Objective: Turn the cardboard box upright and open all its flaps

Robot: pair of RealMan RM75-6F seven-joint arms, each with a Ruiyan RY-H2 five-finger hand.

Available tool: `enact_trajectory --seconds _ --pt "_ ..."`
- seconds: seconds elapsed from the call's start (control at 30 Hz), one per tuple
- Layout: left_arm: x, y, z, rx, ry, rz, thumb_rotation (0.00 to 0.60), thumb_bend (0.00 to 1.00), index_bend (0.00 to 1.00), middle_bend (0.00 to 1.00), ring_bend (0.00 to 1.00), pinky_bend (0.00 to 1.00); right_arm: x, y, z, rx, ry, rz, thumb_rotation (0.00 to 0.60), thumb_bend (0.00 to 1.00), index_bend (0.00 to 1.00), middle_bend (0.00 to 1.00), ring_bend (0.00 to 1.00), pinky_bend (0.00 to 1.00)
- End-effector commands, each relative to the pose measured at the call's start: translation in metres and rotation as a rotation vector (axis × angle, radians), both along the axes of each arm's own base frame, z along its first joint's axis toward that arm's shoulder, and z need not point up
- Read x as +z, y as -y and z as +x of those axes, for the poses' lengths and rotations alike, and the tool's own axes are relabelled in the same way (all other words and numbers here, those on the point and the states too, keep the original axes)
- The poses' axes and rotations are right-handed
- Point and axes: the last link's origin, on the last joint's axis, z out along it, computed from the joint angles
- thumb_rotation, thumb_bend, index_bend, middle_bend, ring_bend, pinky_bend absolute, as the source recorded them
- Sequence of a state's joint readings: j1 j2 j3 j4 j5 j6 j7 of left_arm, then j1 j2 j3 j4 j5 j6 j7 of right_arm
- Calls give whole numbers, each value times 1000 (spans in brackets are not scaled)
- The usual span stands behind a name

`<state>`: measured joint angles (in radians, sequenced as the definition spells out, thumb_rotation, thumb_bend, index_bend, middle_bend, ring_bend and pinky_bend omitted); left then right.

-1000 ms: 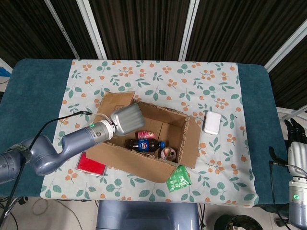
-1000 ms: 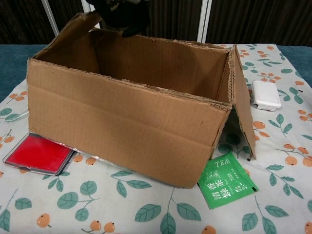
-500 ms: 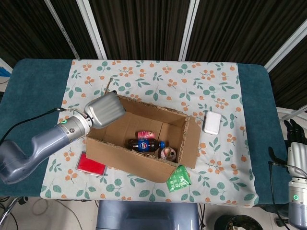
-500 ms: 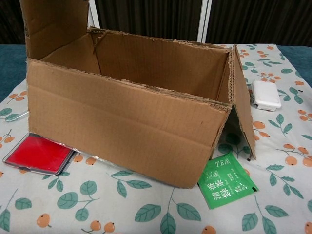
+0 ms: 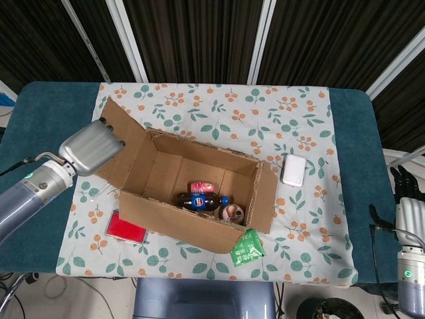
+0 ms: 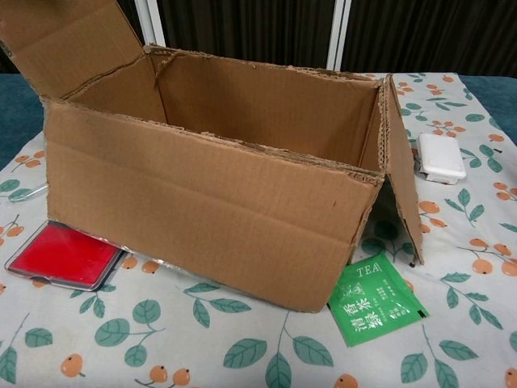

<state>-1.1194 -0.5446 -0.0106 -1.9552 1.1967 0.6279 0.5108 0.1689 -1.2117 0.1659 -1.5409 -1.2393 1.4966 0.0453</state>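
The left hand (image 5: 91, 147) is showing only its grey back at nine o'clock in the head view, pressing against the outer edge of the box's left flap (image 5: 126, 143); its fingers are hidden beneath it, so I cannot tell whether it is grasping the flap or merely touching it. The flap is standing tilted outward, up and away from the box mouth; in the chest view it is rising at the ten o'clock corner.

The cardboard box (image 5: 192, 193) is sitting upright with its mouth open, near the middle of the floral tablecloth (image 5: 219, 109). Its right flap (image 5: 264, 198) is hanging down outside the right wall, slanting to the cloth. Inside, a dark drink bottle with a blue label (image 5: 201, 201) is lying on its side, a small pink packet (image 5: 201, 187) is lying just beyond it, and a round-topped item (image 5: 232, 212) is sitting at its four o'clock.

A green tea sachet (image 6: 373, 300) is lying at the box's near right corner, partly tucked under it. A red flat case (image 6: 62, 255) is lying at the near left corner, touching the box. A white rectangular case (image 5: 293, 169) is resting at three o'clock, just beside the right flap.

The right hand (image 5: 406, 201) is hanging off the table at four o'clock, well apart from everything, dark fingers pointing up and grasping nothing.
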Motion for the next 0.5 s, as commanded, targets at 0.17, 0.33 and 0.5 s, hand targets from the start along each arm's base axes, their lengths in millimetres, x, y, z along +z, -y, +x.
enact_trajectory --seconds 0.17,0.33,0.5 --pt "10 21 -73 170 50 53 600 981 565 711 470 454 0 -1 1 4 -5 -1 600 388 38 17 41 233" --pt "3 35 -116 293 128 75 600 760 433 555 338 352 0 -2 0 3 -20 11 600 388 38 17 41 233" --pt "-12 60 -148 376 335 149 600 411 129 156 35 100 -1 -3 -1 6 -53 25 600 388 38 18 41 233"
